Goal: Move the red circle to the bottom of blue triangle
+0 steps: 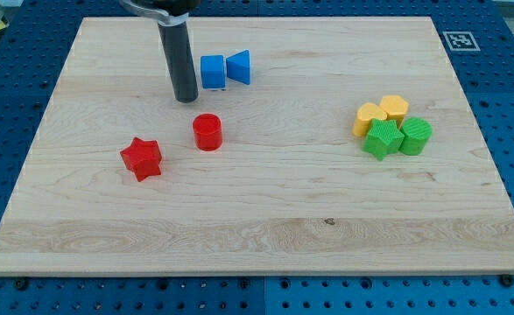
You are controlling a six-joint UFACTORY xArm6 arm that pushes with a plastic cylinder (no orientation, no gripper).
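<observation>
The red circle (207, 132) lies on the wooden board left of centre. The blue triangle (239, 67) lies near the view's top, touching a blue cube (213, 72) on its left. My tip (186, 99) is the lower end of a dark rod. It stands just left of the blue cube and above and slightly left of the red circle, a small gap from both.
A red star (141, 158) lies left of and below the red circle. At the view's right a cluster holds two yellow blocks (370, 117) (394, 108) and two green blocks (383, 139) (416, 136). The board's edge (257, 273) runs along the bottom.
</observation>
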